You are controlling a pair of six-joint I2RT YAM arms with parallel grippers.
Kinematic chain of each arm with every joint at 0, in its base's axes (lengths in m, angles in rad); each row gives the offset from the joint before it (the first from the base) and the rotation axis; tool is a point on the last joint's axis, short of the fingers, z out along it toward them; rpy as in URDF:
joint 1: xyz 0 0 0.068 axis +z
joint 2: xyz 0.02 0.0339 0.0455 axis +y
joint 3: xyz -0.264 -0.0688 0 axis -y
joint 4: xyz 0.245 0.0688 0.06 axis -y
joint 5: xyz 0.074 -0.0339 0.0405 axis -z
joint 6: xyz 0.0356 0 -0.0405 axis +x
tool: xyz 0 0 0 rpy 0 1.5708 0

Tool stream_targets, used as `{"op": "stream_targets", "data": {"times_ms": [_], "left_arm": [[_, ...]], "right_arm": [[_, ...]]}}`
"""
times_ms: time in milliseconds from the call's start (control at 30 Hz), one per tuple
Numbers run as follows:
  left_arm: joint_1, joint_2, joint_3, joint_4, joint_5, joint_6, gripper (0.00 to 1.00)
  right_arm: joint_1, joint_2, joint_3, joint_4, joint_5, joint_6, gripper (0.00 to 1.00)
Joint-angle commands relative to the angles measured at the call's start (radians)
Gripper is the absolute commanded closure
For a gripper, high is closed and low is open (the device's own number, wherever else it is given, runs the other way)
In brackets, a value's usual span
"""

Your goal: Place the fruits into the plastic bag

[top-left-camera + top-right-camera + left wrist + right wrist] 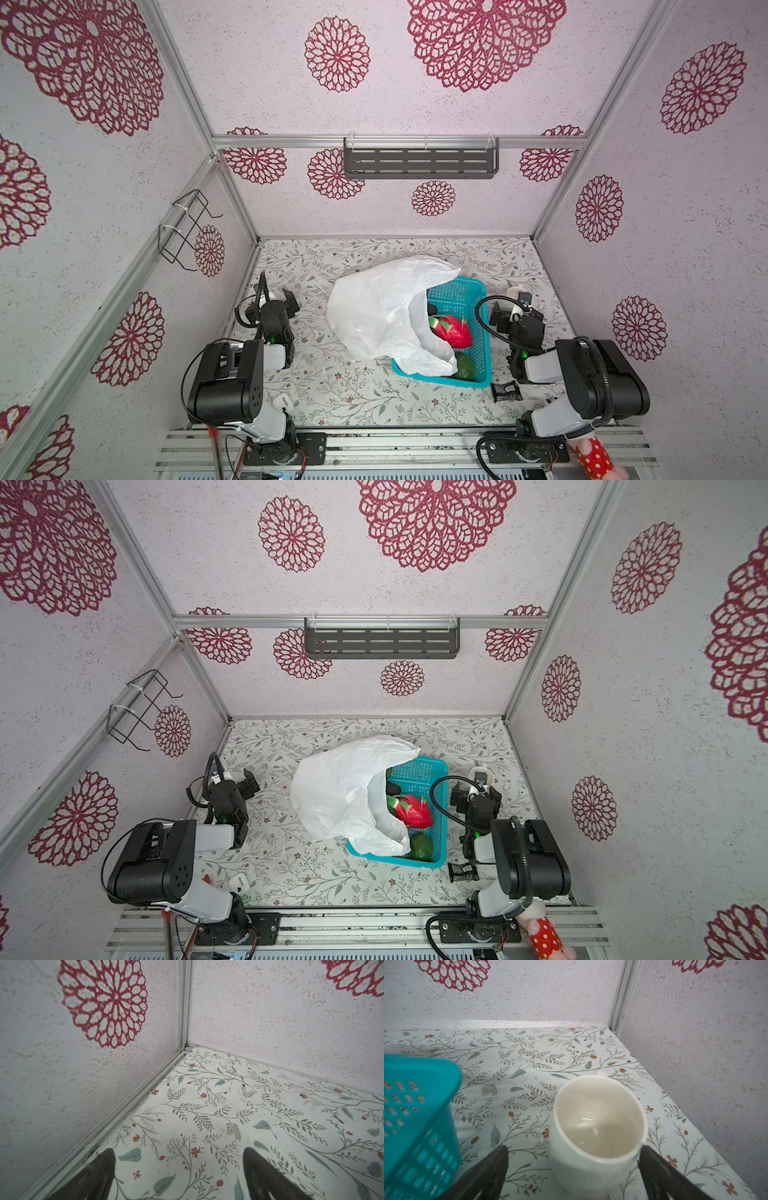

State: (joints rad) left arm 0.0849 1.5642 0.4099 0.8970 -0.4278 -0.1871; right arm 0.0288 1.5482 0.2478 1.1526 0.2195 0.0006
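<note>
A crinkly white plastic bag (380,309) (338,791) lies mid-table, its mouth draped into a teal basket (459,286) (419,766). In the basket lie fruits: a red-pink dragon fruit (454,331) (412,811), a green oval (466,365) (422,845) and a dark avocado (432,309) (392,788), partly hidden by the bag. My left gripper (293,301) (250,783) (178,1151) stands open over bare table, left of the bag. My right gripper (513,305) (473,787) (574,1148) is open, right of the basket (415,1105), holding nothing.
A white mug (600,1122) (482,773) stands upright just ahead of the right gripper's fingers. A black packet (506,390) lies near the basket's front corner, a white earbud case (282,401) at front left. A pink plush toy (594,457) sits off the table's front right. Walls enclose three sides.
</note>
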Motion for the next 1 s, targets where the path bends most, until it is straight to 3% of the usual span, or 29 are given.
{"op": "stream_targets", "data": {"times_ms": [0, 700, 733, 867, 967], "left_arm": [[-0.002, -0.007, -0.001, 0.015, 0.001, 0.016, 0.03], [0.002, -0.014, 0.001, 0.018, 0.011, 0.016, 0.02], [0.000, -0.030, 0.014, -0.013, -0.005, 0.020, 0.03], [-0.017, -0.182, 0.305, -0.724, -0.078, -0.066, 0.02], [-0.109, -0.212, 0.361, -0.867, -0.218, -0.109, 0.02]], "right_arm": [[-0.001, -0.013, 0.018, 0.030, -0.026, 0.012, 0.01], [-0.004, -0.026, 0.025, 0.006, -0.013, 0.013, 0.01], [0.009, -0.054, 0.044, -0.052, 0.061, 0.026, 0.01], [0.013, -0.204, 0.307, -0.640, 0.250, 0.119, 0.01], [0.024, -0.254, 0.386, -0.804, 0.380, 0.269, 0.01]]}}
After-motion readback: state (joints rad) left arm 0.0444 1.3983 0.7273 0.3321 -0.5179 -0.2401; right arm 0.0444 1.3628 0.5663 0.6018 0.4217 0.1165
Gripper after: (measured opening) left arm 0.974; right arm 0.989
